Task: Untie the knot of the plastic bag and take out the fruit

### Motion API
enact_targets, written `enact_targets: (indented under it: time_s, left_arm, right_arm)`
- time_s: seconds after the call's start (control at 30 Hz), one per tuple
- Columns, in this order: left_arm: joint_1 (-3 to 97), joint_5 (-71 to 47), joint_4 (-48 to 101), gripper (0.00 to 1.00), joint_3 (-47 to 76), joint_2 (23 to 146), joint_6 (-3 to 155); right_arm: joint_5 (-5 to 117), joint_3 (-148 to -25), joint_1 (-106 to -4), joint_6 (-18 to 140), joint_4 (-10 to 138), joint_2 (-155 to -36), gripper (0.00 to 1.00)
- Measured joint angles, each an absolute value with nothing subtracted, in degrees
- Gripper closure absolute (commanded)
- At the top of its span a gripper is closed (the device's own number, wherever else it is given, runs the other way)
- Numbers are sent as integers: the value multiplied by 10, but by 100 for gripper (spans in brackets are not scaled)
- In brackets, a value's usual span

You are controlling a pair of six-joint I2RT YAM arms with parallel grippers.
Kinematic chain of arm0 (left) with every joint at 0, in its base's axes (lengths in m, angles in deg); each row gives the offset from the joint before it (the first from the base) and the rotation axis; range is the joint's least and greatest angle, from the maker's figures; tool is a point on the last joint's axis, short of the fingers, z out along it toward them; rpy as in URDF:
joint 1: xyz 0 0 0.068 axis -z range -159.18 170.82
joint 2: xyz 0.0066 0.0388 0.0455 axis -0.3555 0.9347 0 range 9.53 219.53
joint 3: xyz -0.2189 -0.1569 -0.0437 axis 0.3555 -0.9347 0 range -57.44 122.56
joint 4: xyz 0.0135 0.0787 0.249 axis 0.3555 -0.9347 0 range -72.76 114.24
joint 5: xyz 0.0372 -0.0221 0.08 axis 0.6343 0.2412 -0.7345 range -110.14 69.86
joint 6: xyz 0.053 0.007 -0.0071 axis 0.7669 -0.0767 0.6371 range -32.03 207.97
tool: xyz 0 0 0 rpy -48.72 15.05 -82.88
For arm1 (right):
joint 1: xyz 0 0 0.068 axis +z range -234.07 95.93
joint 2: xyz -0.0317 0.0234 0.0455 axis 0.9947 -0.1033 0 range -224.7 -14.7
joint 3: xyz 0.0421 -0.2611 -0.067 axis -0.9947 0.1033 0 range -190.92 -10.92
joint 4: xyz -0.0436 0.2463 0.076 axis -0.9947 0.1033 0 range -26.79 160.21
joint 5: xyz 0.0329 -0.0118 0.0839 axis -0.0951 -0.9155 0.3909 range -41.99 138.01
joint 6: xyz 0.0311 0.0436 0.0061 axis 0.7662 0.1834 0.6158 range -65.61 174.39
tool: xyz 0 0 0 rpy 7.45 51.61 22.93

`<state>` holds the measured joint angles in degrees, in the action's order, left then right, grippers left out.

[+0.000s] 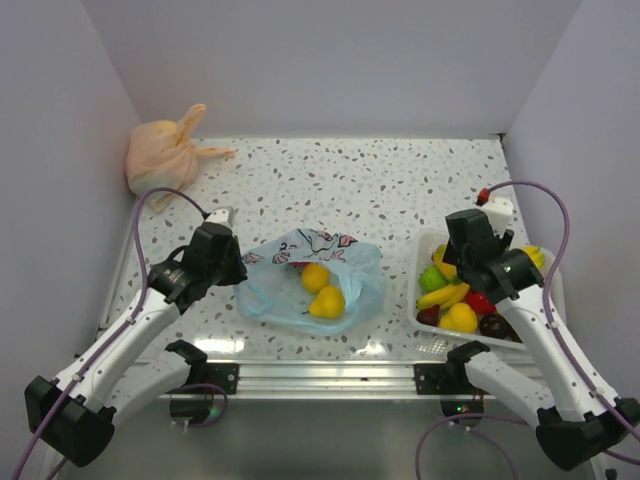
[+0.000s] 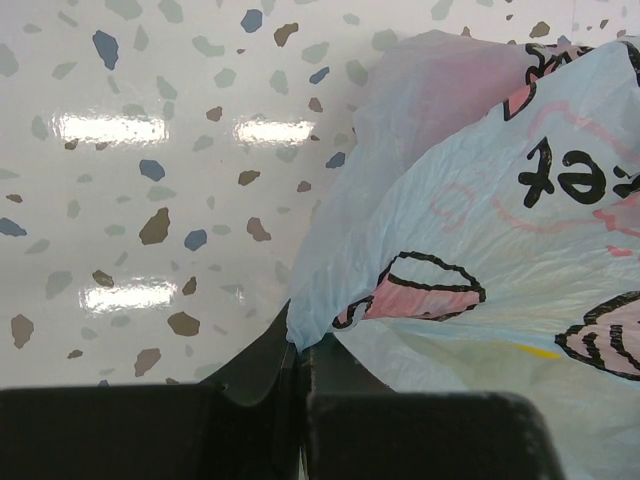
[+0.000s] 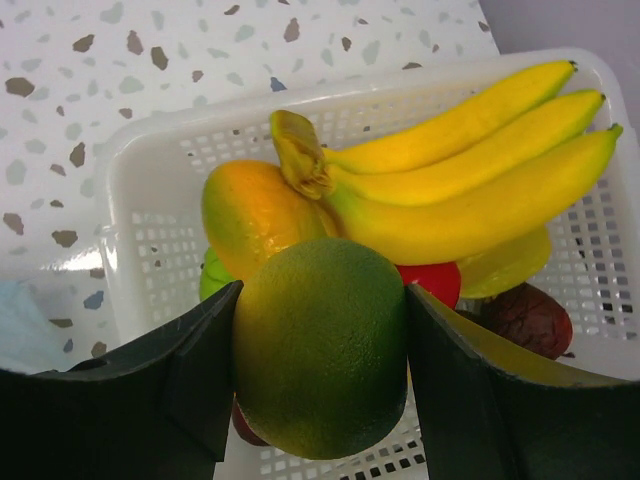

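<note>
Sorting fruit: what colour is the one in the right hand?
The fruit is green, tinged yellow; clearest in the right wrist view.

The right gripper [image 3: 320, 335] is clamped on a round green fruit [image 3: 320, 350], one dark finger [image 3: 190, 370] pressed to each side of it, above a white perforated basket [image 3: 150, 160]. In the basket lie a bunch of bananas [image 3: 470, 190], an orange-green mango [image 3: 255, 215], a red fruit [image 3: 432, 280] and a dark maroon fruit [image 3: 525, 318]. The basket stands on a speckled table [image 3: 100, 70], with a corner of the plastic bag [image 3: 25, 325] at the left edge.
</note>
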<state>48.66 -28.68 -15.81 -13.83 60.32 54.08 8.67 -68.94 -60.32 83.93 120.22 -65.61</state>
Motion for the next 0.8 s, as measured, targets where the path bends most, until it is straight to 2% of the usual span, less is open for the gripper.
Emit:
enact_targets:
  time_s: [0.07, 0.17, 0.27, 0.37, 0.43, 0.6, 0.8]
  left_arm:
    - [487, -287, -158, 100, -138, 603, 542]
    - [487, -287, -158, 100, -138, 603, 544]
    - [487, -287, -158, 100, -138, 603, 546]
    - [487, -287, -158, 100, -138, 603, 546]
    - [487, -287, -158, 100, -138, 601, 546]
    - [487, -287, -158, 100, -138, 601, 546]
    - [487, -285, -158, 100, -138, 602, 546]
  right_arm:
    - [94, -682, -631, 861, 1206, -657, 75]
    - [120, -641, -669, 902, 1204, -646, 68]
    - [139, -593, -692, 940, 1208, -627, 48]
    - [152, -571, -704, 972, 1218, -610, 13]
    - [156, -571, -706, 982, 1220, -604, 1]
    - [172, -592, -706, 967, 1223, -602, 1]
    - [241, -692, -706, 879, 1204, -621, 1]
